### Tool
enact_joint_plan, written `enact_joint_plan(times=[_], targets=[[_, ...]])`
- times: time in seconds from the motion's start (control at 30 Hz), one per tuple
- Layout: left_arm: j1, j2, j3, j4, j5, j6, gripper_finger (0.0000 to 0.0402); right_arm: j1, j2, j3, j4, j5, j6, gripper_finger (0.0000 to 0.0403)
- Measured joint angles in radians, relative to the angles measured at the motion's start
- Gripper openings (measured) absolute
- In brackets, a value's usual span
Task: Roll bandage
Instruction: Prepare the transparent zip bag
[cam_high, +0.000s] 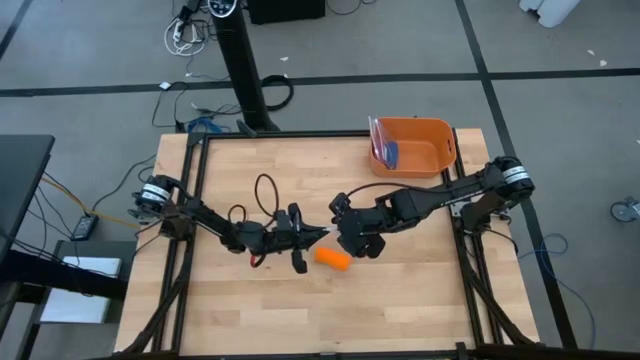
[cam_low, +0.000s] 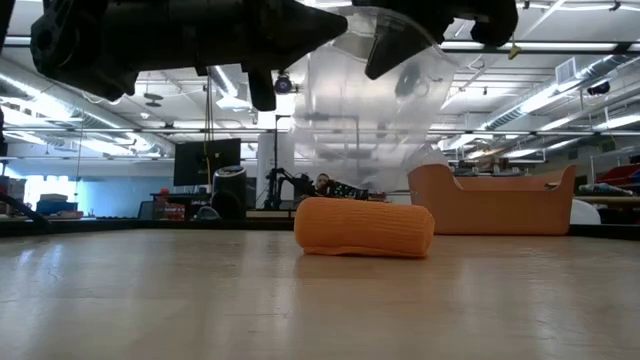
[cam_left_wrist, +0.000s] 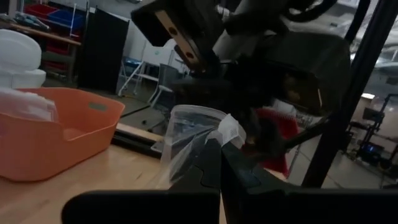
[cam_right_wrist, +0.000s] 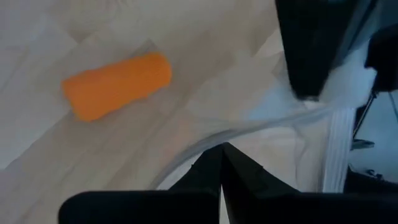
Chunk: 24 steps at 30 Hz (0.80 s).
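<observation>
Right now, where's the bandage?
The rolled bandage lies free on the table's middle in the high view, just below where the two end effectors meet over a clear plastic bag, well clear of the orange bin.

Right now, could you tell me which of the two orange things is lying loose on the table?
The rolled bandage, a small soft cylinder on its side below the grippers; the bin is the larger rigid tub at the far edge.

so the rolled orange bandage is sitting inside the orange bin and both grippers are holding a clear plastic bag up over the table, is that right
Not quite. The bandage lies on the bare table, not in the orange bin at the far right corner, as the high view shows. The rest holds: the left gripper and right gripper hold the clear plastic bag above it.
</observation>
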Motion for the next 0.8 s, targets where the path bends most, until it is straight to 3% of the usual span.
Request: enact_joint_plan(times=[0.33,0.57,0.8], targets=[[0.002,0.001,0.000,0.062,0.029,-0.021,0.0000,-0.019,0.049,-0.001,0.146,0.041,0.014,0.0053],[-0.013,0.000,-0.019,0.088,0.017,-0.012,0.0000,-0.024,0.054,0.000,0.125,0.105,0.280,0.0105],[-0.034,0.000,-0.049,0.084,-0.025,-0.010,0.0000,-0.010,0.018,0.000,0.079,0.027,0.512,0.0128]])
